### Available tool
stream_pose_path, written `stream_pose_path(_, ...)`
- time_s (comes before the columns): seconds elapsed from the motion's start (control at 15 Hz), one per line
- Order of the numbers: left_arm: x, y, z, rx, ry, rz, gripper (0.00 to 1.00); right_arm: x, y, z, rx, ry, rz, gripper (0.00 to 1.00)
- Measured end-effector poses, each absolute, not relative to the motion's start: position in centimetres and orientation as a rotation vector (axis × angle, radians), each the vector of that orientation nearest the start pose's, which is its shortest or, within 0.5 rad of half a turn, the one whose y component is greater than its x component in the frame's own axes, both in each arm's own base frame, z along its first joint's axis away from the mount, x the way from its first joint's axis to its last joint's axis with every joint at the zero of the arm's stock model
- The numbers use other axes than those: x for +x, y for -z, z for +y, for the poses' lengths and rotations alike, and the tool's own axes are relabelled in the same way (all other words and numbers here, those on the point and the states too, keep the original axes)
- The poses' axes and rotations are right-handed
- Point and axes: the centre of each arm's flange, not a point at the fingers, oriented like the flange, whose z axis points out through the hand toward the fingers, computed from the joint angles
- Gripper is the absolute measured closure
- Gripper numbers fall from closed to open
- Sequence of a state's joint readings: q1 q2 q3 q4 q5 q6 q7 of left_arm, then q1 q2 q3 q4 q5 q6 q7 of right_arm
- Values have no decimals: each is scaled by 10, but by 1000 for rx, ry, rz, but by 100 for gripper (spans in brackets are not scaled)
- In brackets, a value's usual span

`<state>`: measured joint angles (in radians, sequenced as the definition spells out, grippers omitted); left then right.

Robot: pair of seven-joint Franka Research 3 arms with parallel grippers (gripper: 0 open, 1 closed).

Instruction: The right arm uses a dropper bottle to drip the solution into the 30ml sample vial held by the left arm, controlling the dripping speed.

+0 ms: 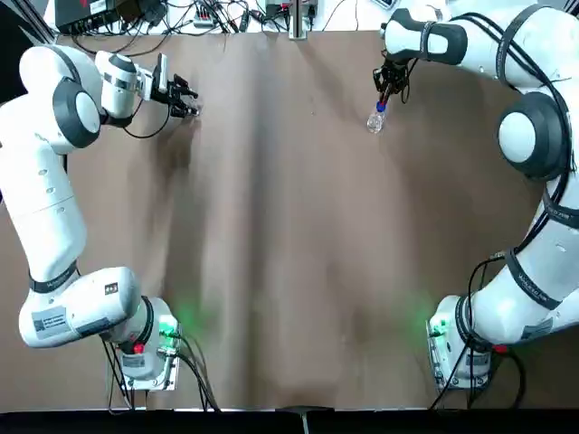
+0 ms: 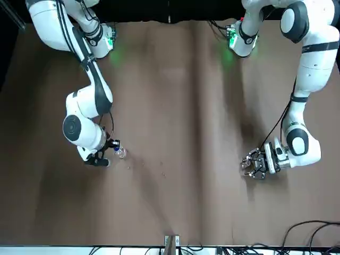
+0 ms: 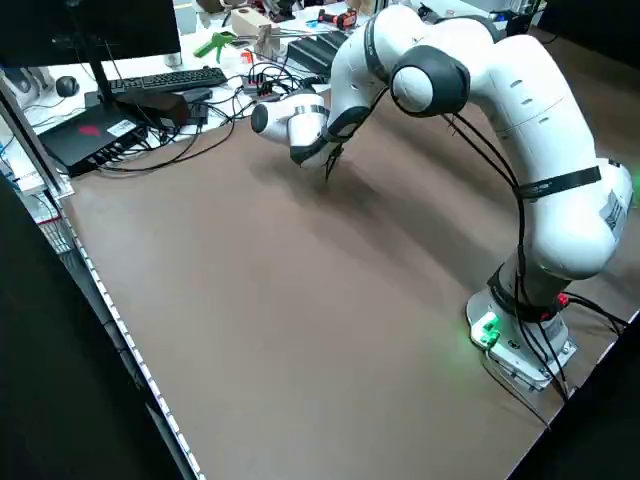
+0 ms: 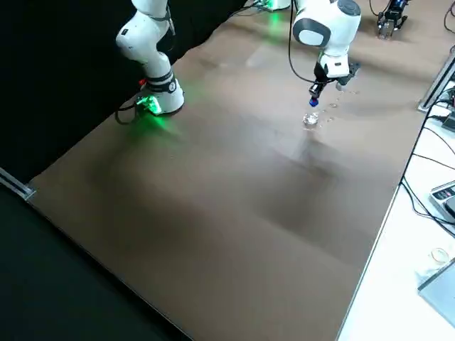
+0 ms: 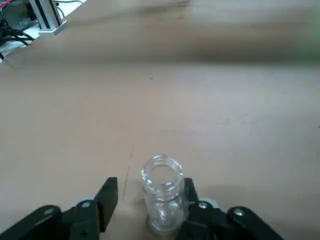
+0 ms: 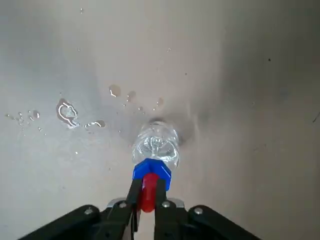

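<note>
The dropper bottle [image 6: 156, 145] stands upright on the brown table at the far right, clear with a blue collar [image 6: 151, 171]. My right gripper [image 6: 145, 192] is above it, shut on the red dropper top; in the top view the right gripper [image 1: 389, 86] sits just behind the bottle [image 1: 376, 117]. The 30ml sample vial [image 5: 162, 192], clear and open-mouthed, stands on the table at the far left between the fingers of my left gripper [image 5: 149, 192]. That gripper is open: one finger [image 5: 190, 192] is against the vial, the other [image 5: 107, 196] stands apart. The solution inside is not discernible.
Drops and small puddles of clear liquid [image 6: 67, 111] lie on the table beside the dropper bottle. Cables and electronics [image 1: 208, 14] line the far edge. A keyboard and boxes [image 3: 165, 80] sit on the bench beyond the left arm.
</note>
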<state>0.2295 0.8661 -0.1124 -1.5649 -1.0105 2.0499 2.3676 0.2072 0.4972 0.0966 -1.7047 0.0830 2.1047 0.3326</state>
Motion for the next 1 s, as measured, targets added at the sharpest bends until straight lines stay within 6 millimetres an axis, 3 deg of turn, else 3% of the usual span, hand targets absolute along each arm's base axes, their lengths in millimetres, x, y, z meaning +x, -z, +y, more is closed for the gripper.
stream_pose_path(0.2, 671, -129, 42, 1702, -913, -1654, 40, 630, -298, 195, -3052, -194, 128, 84)
stream_pose_path(0.47, 671, -129, 42, 1703, -913, -1654, 54, 630, -298, 195, -3052, -193, 129, 82)
stream_pose_path(0.8, 670, -128, 42, 1703, -910, -1653, 56, 630, -298, 195, -3052, -193, 129, 82)
stream_pose_path(0.93, 670, -128, 42, 1702, -910, -1652, 69, 630, -299, 195, -3052, -191, 129, 82)
stream_pose_path(1.0, 670, -128, 41, 1702, -910, -1652, 68, 631, -299, 194, -3052, -189, 131, 82)
